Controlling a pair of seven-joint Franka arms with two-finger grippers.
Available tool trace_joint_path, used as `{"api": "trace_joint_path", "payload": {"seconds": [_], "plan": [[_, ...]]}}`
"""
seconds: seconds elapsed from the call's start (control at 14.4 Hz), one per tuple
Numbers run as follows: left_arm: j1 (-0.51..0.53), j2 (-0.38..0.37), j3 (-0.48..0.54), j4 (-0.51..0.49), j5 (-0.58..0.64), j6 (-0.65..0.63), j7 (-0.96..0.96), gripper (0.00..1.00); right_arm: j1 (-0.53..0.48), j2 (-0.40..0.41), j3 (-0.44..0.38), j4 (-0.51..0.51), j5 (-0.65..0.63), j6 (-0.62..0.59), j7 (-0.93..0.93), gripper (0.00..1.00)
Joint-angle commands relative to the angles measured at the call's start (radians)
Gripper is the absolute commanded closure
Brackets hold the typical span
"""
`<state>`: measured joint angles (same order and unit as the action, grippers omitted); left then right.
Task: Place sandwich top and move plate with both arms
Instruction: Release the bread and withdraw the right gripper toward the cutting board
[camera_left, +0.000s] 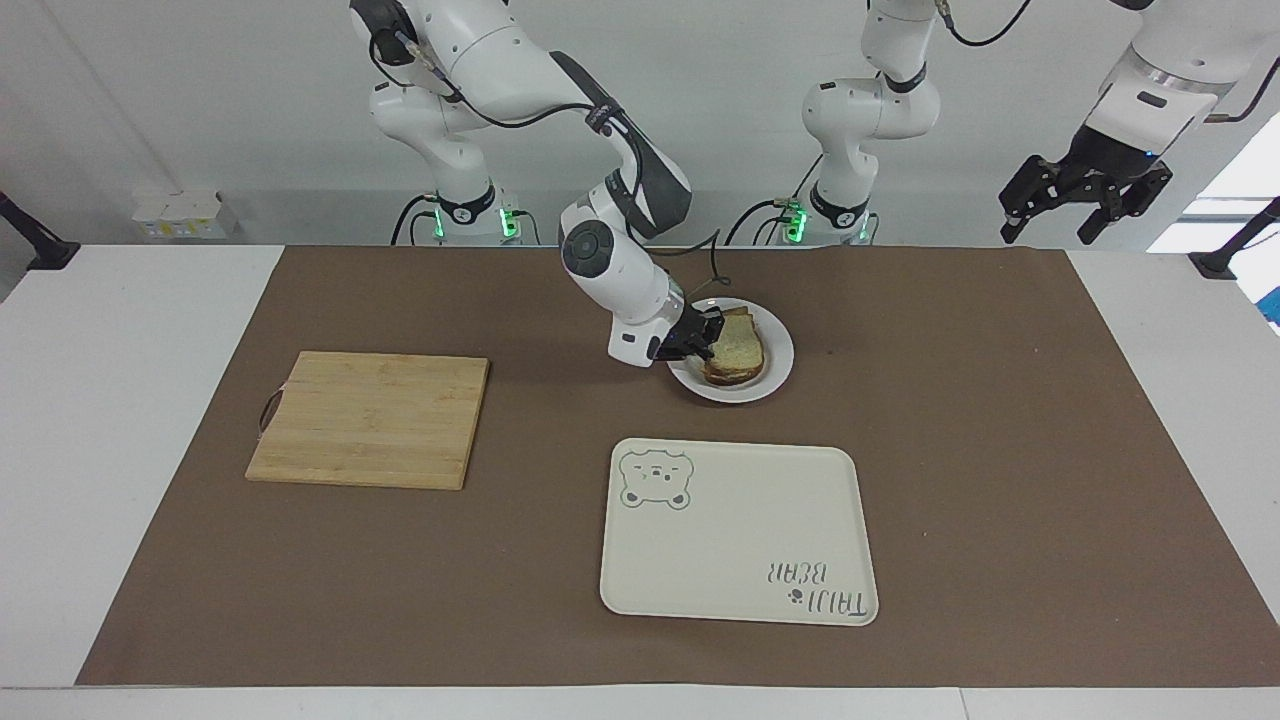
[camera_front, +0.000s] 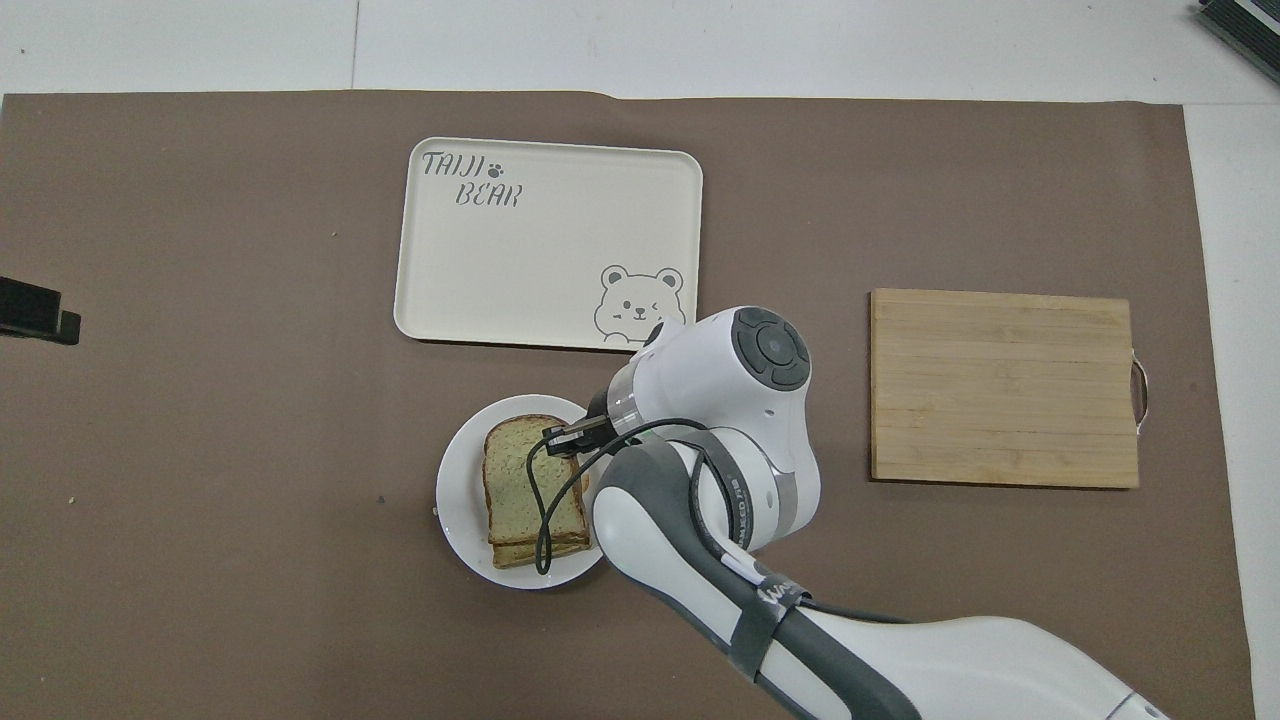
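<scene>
Bread: sandwich top (camera_left: 737, 343) lies on the plate's (camera_left: 778, 372) stack, right gripper (camera_left: 700, 338) at its edge; grip unclear.
Left gripper (camera_left: 1085, 195): waits raised, fingers spread, holding nothing.
Remaining: moving the plate.

A robotics lab: two mounted arms (camera_left: 620, 200) (white walls) at a paper-covered table (camera_left: 140, 330)

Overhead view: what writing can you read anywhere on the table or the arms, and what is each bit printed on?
"TAIJI BEAR": printed with a paw mark in one corner of the cream rectangular tray, with a bear-face drawing in the corner diagonally across.
White lettering on the dark strap of the right arm: too small to read.
Round white plate, bread and bamboo cutting board: no text.
</scene>
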<state>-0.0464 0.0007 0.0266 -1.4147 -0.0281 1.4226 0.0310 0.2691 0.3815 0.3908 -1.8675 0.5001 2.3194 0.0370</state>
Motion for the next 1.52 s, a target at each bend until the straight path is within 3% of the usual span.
{"api": "trace_joint_path", "payload": {"seconds": [0.0,0.21,0.42,0.83,1.04,1.32,1.46], "plan": [[0.011,-0.004,-0.008,0.008,0.004,-0.007,0.000,0.00,-0.021,0.003,0.011,-0.004,-0.089,0.011,0.024,0.00],[0.011,-0.004,-0.008,0.008,0.004,-0.007,0.000,0.00,-0.028,-0.006,0.002,0.007,-0.121,0.011,0.029,0.00],[0.011,-0.004,-0.008,0.008,0.004,-0.007,0.000,0.00,-0.050,-0.048,-0.013,0.016,-0.280,0.009,0.040,0.00],[0.011,-0.002,-0.008,0.008,0.004,-0.007,0.000,0.00,-0.200,-0.154,-0.018,0.021,-0.339,-0.009,0.043,0.00],[0.013,-0.013,-0.008,0.000,0.004,-0.059,-0.003,0.00,-0.241,-0.197,-0.023,0.039,-0.510,-0.076,0.087,0.00],[0.011,-0.014,-0.008,0.000,0.004,-0.067,-0.006,0.00,-0.255,-0.260,-0.023,0.087,-0.555,-0.244,0.129,0.00],[0.007,-0.037,-0.014,-0.047,-0.006,-0.039,-0.011,0.00,-0.260,-0.308,-0.027,0.094,-0.545,-0.305,0.130,0.00]]}}
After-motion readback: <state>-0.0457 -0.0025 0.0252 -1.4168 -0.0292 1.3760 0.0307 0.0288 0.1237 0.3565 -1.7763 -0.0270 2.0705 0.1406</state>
